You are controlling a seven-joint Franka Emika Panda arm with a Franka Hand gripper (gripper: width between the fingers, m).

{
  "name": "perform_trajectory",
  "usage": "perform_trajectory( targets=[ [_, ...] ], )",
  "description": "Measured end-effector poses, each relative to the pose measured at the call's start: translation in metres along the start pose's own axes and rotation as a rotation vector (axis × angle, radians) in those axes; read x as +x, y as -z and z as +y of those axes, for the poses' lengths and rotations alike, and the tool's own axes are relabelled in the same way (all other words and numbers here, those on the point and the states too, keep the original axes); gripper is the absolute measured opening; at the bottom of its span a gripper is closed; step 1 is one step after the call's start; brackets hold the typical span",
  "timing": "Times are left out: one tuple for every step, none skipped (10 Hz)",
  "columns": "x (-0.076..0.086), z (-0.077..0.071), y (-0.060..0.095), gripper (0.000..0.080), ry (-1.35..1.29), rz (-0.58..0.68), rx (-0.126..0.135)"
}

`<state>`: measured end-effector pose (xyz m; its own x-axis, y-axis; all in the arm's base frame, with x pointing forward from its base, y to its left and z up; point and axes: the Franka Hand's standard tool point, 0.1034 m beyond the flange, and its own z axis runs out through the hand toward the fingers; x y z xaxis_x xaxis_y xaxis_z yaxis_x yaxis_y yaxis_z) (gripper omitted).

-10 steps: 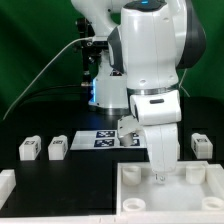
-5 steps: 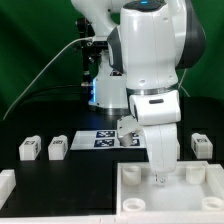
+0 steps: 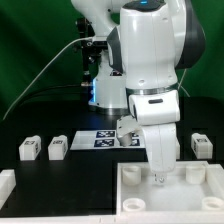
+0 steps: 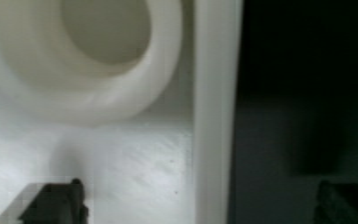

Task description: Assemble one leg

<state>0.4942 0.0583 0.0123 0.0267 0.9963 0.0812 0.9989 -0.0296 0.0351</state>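
My gripper [image 3: 159,176] is low over the far wall of the large white tray [image 3: 190,196], near its middle. In the wrist view the two dark fingertips [image 4: 51,202] stand wide apart, and the gripper [image 4: 197,205] is open with nothing between them but the tray's wall [image 4: 211,120]. One fingertip is over the tray's floor, the other over the black table. A round white socket [image 4: 87,50] of the tray shows close up at the wrist view's upper left. Three legs lie on the table: two [image 3: 28,148] [image 3: 57,148] at the exterior view's left, one [image 3: 201,145] at its right. A fourth leg is mostly hidden behind the arm.
The marker board [image 3: 98,139] lies on the black table behind the tray, partly hidden by the arm. A white piece [image 3: 6,183] sits at the exterior view's lower left edge. The arm's base [image 3: 105,90] stands at the back.
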Motion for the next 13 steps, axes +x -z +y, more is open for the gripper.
perform_trajectory(
  targets=[
    [0.0,-0.001,0.008,0.0649,-0.035,-0.005,0.001],
    [0.005,-0.003,0.018,0.0649,-0.096,-0.011,-0.003],
    [0.017,-0.008,0.026,0.0649,-0.177,-0.016,-0.001],
    [0.031,-0.011,0.029,0.0649,-0.264,-0.017,0.002],
    [0.046,-0.015,0.028,0.0649,-0.43,-0.014,0.005],
    [0.064,-0.018,0.03,0.0649,-0.605,-0.01,0.001],
    [0.085,-0.02,0.035,0.0649,-0.744,-0.004,-0.01],
    [0.097,-0.023,0.038,0.0649,-0.847,0.002,-0.017],
    [0.096,-0.023,0.037,0.0649,-0.883,0.003,-0.014],
    [0.097,-0.024,0.037,0.0649,-1.01,0.009,-0.007],
    [0.098,-0.024,0.037,0.0649,-1.055,0.011,-0.005],
    [0.098,-0.025,0.036,0.0649,-1.184,0.017,0.003],
    [0.097,-0.033,0.03,0.0649,-1.335,0.011,0.028]
  ],
)
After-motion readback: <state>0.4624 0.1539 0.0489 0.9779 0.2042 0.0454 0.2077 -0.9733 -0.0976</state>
